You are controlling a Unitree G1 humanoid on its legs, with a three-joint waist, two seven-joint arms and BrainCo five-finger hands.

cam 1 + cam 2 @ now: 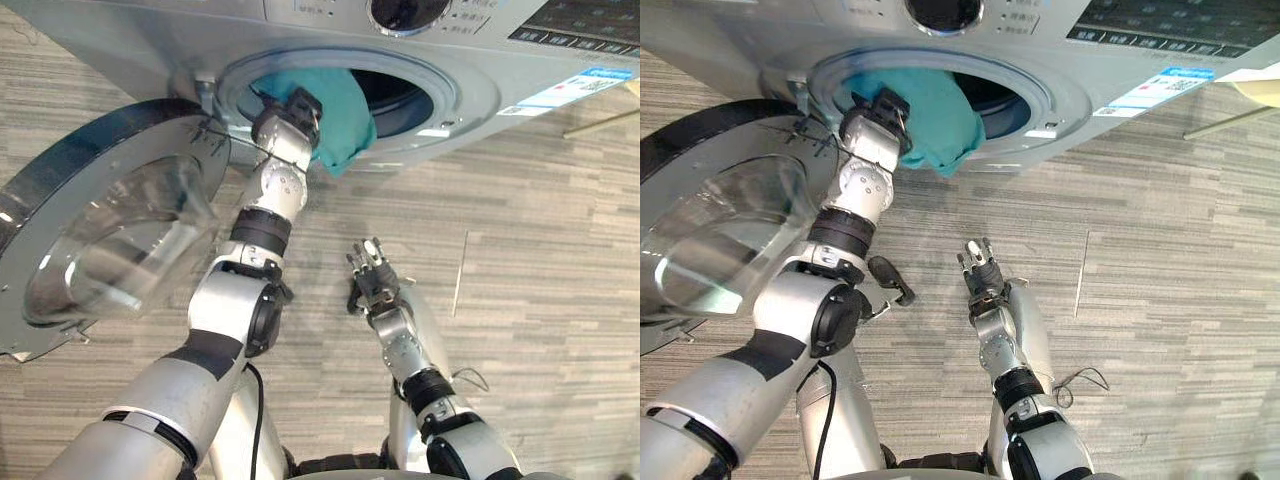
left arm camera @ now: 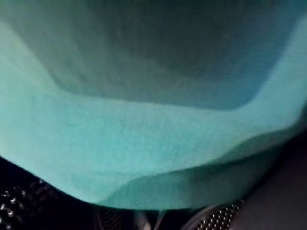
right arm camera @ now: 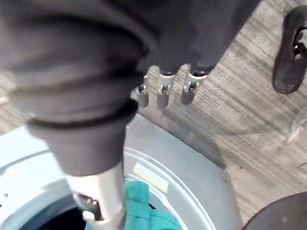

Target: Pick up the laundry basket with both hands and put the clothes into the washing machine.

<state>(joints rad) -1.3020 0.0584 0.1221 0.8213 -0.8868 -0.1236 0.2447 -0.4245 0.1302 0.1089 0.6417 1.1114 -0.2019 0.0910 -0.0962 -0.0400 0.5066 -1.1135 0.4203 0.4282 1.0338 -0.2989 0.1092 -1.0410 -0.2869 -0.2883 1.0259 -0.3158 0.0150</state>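
One teal cloth (image 1: 345, 110) is bunched in the round opening of the washing machine (image 1: 480, 95). Most of it is inside, and a fold is draped out over the lower rim of the opening. Perforated metal of the drum (image 2: 218, 218) is seen just beneath the cloth in the left wrist view.

The left hand (image 1: 292, 118) is raised to the left side of the opening and pressed against the cloth. Whether the cloth is gripped or let go cannot be told, because the front of the hand is buried in the fabric. The right hand (image 1: 375, 280) is held low above the floor (image 1: 540, 300), well apart from the machine. It is relaxed, its fingers (image 3: 163, 93) loosely straight, and nothing is held in it.

The machine's round door (image 1: 110, 235), made of a chrome ring and a clear bulging window, is swung wide open to the left of the opening. A dial (image 1: 405, 12) is set in the panel above the opening. A blue and white label (image 1: 572, 90) is stuck to the front at the right. The floor is laid with grey wood-grain planks.
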